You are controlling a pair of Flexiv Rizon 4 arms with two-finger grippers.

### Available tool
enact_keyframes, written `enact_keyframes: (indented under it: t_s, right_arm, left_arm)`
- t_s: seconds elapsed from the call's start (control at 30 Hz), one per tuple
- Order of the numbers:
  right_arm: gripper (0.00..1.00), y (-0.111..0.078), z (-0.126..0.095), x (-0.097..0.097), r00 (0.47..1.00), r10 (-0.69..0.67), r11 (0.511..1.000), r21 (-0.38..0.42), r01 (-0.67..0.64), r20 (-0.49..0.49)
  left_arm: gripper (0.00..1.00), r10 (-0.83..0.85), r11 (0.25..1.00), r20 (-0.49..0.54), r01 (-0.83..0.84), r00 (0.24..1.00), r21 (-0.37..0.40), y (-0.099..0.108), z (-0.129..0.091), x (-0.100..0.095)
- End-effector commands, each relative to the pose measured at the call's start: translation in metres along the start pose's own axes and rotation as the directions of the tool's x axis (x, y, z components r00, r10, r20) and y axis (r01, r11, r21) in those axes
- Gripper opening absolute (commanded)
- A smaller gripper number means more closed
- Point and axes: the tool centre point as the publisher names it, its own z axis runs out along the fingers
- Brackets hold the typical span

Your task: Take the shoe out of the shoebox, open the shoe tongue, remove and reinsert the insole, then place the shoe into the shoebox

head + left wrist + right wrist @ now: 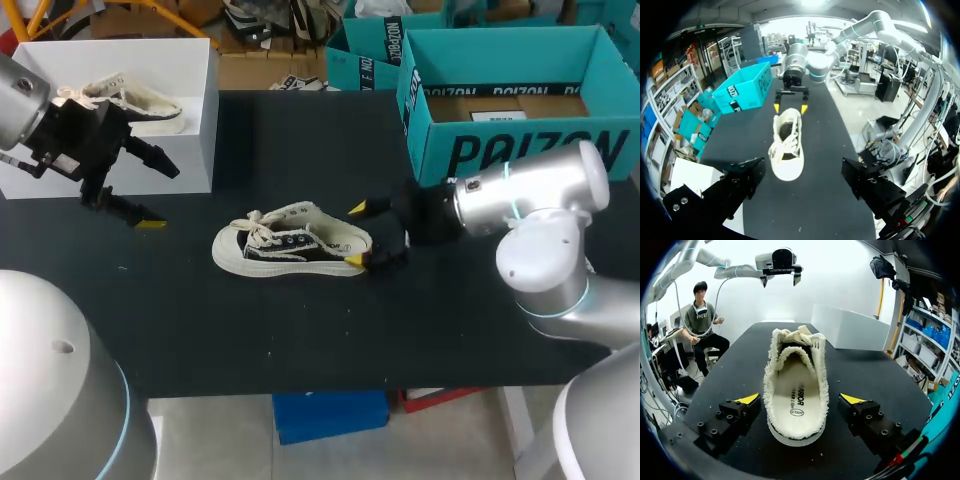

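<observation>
A cream low-top shoe (290,245) with a dark side and white laces lies on its sole in the middle of the black table (300,340), toe to the left. My right gripper (355,235) stands open around its heel, one yellow tip on each side. In the right wrist view the shoe (797,365) lies between the fingers (747,400) with a gap on both sides, and its printed insole (797,390) shows inside. My left gripper (155,195) hangs open above the table's left part, apart from the shoe. Its view looks down on the shoe (785,150) and the right gripper (790,106).
A white shoebox (195,130) stands at the back left with a second cream shoe (130,100) in it. A teal open box (510,150) stands at the back right, close behind my right arm.
</observation>
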Motion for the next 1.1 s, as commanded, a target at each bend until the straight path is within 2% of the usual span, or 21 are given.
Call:
enact_keyframes:
  t_s: [0.03, 0.97, 1.0, 1.03, 1.1]
  right_arm:
    - [1.00, -0.004, 0.010, 0.000, 1.000, 0.004, 1.000, -0.010, -0.004, 0.000]
    - [1.00, -0.018, 0.036, 0.001, 0.998, 0.037, 0.999, -0.015, -0.038, -0.055]
    - [0.44, -0.018, 0.036, 0.001, 0.998, 0.033, 0.999, 0.004, -0.033, -0.044]
    - [0.00, -0.018, 0.036, 0.001, 0.998, 0.033, 0.999, 0.004, -0.033, -0.044]
    - [0.00, -0.018, 0.036, 0.001, 0.998, 0.033, 0.999, 0.004, -0.033, -0.044]
  left_arm:
    - [1.00, 0.002, 1.000, 0.004, -0.002, 1.000, 0.000, 0.001, 0.001, 0.000]
    - [1.00, 0.002, 1.000, 0.004, -0.002, 1.000, 0.000, 0.001, 0.001, 0.000]
    - [1.00, 0.002, 1.000, 0.004, -0.002, 1.000, 0.000, 0.001, 0.001, 0.000]
    - [1.00, 0.002, 1.000, 0.004, -0.002, 1.000, 0.000, 0.001, 0.001, 0.000]
    - [1.00, 0.002, 1.000, 0.004, -0.002, 1.000, 0.000, 0.001, 0.001, 0.000]
